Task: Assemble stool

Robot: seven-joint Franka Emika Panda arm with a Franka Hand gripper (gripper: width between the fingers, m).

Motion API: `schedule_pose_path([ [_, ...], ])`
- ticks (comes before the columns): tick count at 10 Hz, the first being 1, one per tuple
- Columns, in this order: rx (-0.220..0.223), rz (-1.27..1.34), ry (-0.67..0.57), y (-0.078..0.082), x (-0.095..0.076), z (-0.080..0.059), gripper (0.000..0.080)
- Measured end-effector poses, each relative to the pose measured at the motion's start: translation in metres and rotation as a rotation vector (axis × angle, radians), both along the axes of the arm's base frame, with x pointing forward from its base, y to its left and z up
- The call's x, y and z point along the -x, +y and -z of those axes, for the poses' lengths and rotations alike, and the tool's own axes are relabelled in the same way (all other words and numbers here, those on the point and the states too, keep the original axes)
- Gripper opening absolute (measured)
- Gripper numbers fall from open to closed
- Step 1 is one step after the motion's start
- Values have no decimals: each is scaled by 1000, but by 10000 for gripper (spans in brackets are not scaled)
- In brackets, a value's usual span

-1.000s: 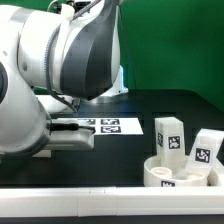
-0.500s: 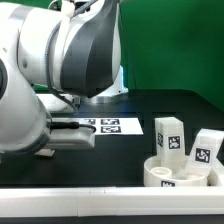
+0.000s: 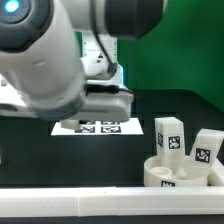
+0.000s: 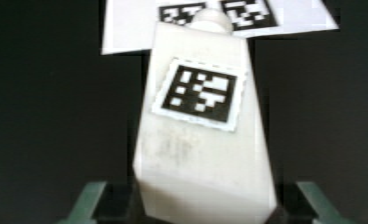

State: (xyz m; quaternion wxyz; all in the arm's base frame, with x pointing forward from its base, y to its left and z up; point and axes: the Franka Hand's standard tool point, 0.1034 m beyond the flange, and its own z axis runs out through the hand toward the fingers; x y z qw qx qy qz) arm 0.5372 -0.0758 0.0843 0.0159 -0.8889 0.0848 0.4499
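Leg-transfer step in hand: the gripper [image 4: 200,200] jaws are clamped on one leg [image 4: 199,120], held above the desk [image 3: 60,160] near the marker board [image 4: 136,35]; the next move likely requires carrying it to the seat [image 3: 160,172] and aligning it for insertion.

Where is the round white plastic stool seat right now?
In the exterior view, the round white plastic seat sits at lower right on the black table, two white blocky legs standing in it, right of the marker board.
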Motion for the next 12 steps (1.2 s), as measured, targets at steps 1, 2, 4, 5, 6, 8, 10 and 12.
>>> schedule_pose_path([
  [1, 9, -6, 5, 12, -6, -9, 319],
  [2, 1, -20, -28, 11, -12, -4, 319],
  [4, 6, -20, -65, 10, -16, -3, 299],
  [5, 12, -23, -100, 9, -22, -1, 289],
  [6, 28, -30, -224, 9, -37, 1, 289],
  [8, 36, -34, -323, 14, -36, -3, 273],
  [10, 37, -33, -327, 13, -36, -1, 343],
  [12, 45, -19, -322, 12, -35, 0, 550],
])
